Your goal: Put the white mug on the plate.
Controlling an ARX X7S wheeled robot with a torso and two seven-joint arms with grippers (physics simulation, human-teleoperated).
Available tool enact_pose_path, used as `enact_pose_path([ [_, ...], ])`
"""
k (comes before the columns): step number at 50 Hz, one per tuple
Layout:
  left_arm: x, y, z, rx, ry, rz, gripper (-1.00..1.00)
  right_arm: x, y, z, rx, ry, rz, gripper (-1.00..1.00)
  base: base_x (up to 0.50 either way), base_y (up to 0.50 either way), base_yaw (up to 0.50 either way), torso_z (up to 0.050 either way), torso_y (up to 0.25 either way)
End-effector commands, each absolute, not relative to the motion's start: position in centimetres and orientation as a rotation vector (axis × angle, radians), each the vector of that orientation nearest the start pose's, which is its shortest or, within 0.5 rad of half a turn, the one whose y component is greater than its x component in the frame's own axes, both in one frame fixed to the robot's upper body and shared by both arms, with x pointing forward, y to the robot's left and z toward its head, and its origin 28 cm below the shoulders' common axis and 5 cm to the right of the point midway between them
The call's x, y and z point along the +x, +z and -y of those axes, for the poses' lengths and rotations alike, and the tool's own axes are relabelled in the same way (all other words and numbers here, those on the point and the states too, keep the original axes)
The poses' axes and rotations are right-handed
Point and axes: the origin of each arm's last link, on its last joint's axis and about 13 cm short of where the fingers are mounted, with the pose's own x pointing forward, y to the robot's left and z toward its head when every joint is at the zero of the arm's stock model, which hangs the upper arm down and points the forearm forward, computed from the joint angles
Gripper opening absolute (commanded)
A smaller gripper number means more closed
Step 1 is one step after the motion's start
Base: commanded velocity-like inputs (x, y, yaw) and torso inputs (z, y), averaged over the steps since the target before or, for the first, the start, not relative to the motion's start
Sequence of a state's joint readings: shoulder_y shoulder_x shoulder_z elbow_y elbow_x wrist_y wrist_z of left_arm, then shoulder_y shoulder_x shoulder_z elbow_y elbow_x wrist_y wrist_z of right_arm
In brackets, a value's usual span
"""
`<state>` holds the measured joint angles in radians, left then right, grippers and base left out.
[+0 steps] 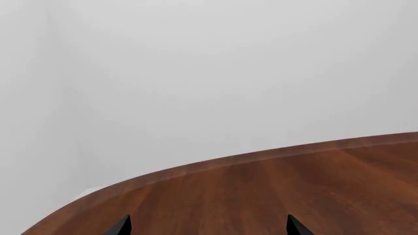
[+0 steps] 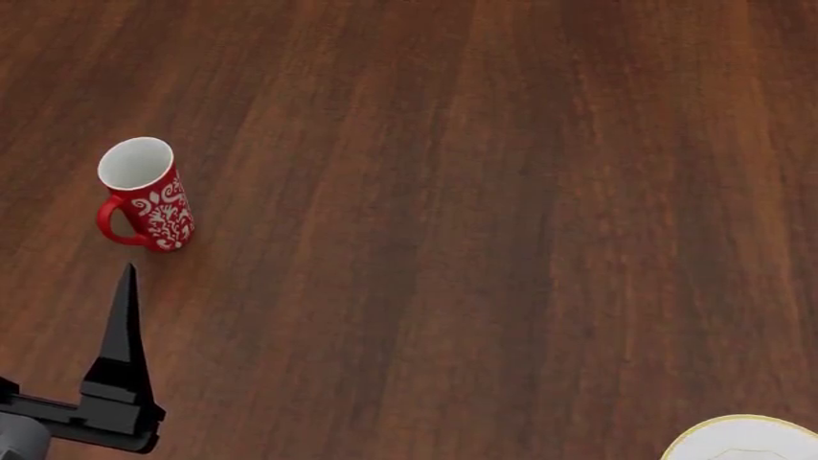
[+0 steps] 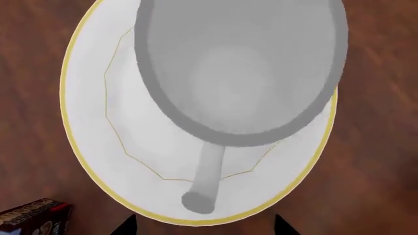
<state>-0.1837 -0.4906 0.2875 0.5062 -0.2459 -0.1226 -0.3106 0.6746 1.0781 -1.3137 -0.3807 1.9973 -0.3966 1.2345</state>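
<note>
One white mug (image 3: 242, 68) directly below right gripper (image 3: 203, 225), over plate (image 3: 98, 147); jaws apart, release seemingly done; next: retreat upward.

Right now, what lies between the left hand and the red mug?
Nothing: in the head view only bare wooden table separates the left hand from the red mug.
</note>
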Motion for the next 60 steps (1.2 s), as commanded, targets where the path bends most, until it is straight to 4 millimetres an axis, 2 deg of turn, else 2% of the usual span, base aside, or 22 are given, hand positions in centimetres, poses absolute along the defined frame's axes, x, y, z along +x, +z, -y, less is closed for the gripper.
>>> enact_pose_path([
  [1, 22.0, 14.0, -22.8, 0.158, -0.109, 0.458, 1.0, 19.5, 11.9, 15.0, 0.507, -0.657, -0.829, 1.0, 0.0, 0.0, 0.0, 0.0, 0.0],
  [10, 21.8, 14.1, -22.8, 0.155, -0.109, 0.461, 1.0, 18.4, 12.9, 15.2, 0.519, -0.664, -0.792, 1.0, 0.0, 0.0, 0.0, 0.0, 0.0],
  [20, 21.7, 14.2, -22.8, 0.153, -0.111, 0.467, 1.0, 16.3, 15.0, 15.1, 0.515, -0.66, -0.699, 1.0, 0.0, 0.0, 0.0, 0.0, 0.0],
  [43, 21.3, 14.4, -22.8, 0.151, -0.114, 0.475, 1.0, 12.8, 18.2, 13.6, 0.45, -0.629, -0.557, 1.0, 0.0, 0.0, 0.0, 0.0, 0.0],
  [60, 21.4, 14.3, -22.6, 0.154, -0.117, 0.471, 1.0, 11.8, 19.5, 14.0, 0.43, -0.624, -0.484, 1.0, 0.0, 0.0, 0.0, 0.0, 0.0],
])
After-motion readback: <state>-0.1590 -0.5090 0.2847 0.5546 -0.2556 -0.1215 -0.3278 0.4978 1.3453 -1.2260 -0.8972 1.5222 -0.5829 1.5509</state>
